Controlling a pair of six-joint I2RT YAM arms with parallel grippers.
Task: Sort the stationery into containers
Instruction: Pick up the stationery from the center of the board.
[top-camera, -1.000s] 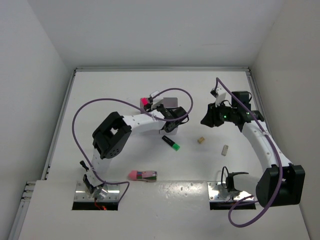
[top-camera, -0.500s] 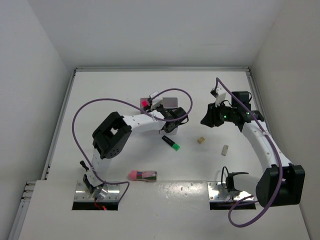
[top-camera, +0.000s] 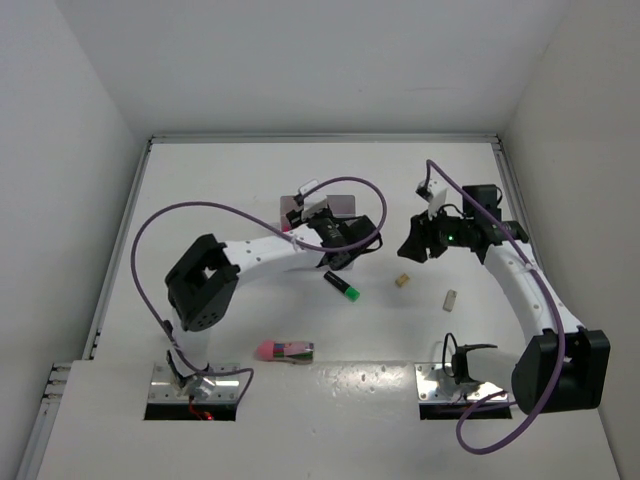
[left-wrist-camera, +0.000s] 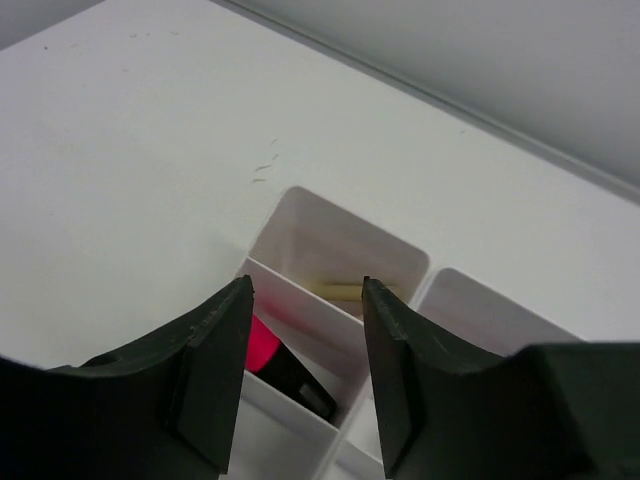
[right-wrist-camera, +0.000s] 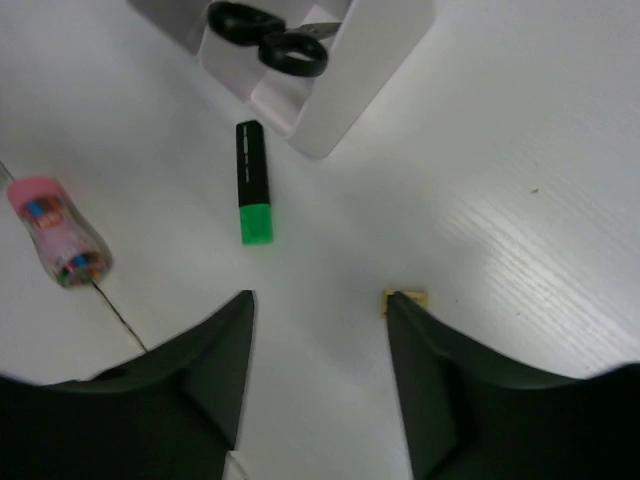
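Two claws released, both empty: left claw (left-wrist-camera: 305, 285) over the white tray (left-wrist-camera: 330, 235), pink-tipped highlighter (left-wrist-camera: 262, 345) inside at 7 o'clock; right claw (right-wrist-camera: 320, 295) above the bench (right-wrist-camera: 500, 150), green-tipped highlighter (right-wrist-camera: 253, 180) at 11, beige bit (right-wrist-camera: 405, 298) at 3.

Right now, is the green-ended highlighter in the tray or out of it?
Out: the highlighter lies flat on the table, just outside the tray.

White table (top-camera: 240, 175) between plain grey walls (top-camera: 60, 150)
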